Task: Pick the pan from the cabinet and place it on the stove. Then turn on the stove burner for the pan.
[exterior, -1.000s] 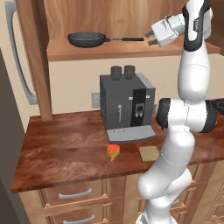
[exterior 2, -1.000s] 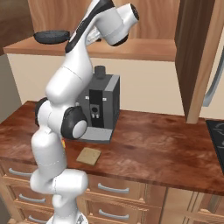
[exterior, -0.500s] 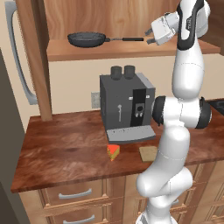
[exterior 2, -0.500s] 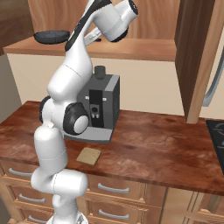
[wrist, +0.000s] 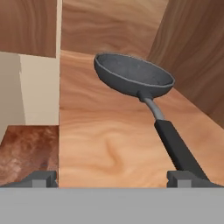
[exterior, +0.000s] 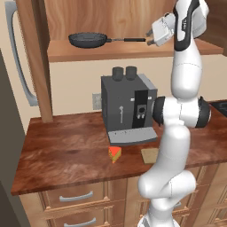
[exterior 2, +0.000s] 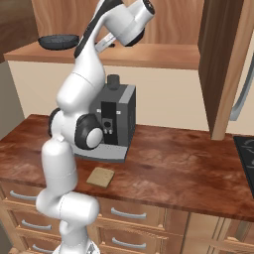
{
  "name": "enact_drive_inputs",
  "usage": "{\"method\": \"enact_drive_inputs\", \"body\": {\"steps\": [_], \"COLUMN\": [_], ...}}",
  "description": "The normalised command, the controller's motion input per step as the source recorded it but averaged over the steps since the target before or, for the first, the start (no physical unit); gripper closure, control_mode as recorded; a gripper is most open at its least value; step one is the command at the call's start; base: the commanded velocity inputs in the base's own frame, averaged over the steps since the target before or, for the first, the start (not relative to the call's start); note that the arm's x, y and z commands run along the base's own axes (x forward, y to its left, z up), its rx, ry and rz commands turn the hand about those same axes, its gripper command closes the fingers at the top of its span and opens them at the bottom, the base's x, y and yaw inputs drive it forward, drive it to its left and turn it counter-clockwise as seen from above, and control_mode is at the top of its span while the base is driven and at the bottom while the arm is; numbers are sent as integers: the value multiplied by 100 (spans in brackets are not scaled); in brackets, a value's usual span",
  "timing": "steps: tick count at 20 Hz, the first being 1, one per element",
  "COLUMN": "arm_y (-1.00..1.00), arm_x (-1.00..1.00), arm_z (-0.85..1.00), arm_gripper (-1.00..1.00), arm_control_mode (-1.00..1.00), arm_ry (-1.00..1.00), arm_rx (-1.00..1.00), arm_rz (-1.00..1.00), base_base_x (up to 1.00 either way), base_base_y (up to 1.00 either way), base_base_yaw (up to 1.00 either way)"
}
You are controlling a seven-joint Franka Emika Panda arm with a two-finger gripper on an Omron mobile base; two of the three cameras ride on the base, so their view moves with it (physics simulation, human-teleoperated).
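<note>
One pan (exterior: 88, 40), one coffee machine (exterior: 128, 108), one cheese wedge (exterior: 115, 154), one brown square (exterior: 150, 154)

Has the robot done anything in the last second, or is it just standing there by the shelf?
The arm has shifted a little: its elbow straightened more upright, and the pincer edged slightly closer to the end of the pan handle. It stays open and has not gripped anything. The pan still sits on the cabinet shelf, and the coffee machine is unmoved.
</note>
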Motion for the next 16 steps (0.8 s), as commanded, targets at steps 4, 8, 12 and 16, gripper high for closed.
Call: {"method": "enact_drive_inputs", "body": {"steps": [4, 8, 12, 16], "arm_y": [0, 0, 0, 0], "arm_x": [27, 32, 36, 42], "arm_z": [-2, -4, -9, -9], "arm_gripper": [-100, -100, -100, -100], "arm_control_mode": [-100, -100, -100, -100], "arm_ry": [0, 0, 0, 0], "arm_rx": [-3, -4, -4, -4], "arm_rz": [-4, -3, -2, 0], "base_base_x": [0, 0, 0, 0], "base_base_y": [0, 0, 0, 0], "base_base_yaw": [0, 0, 0, 0]}}
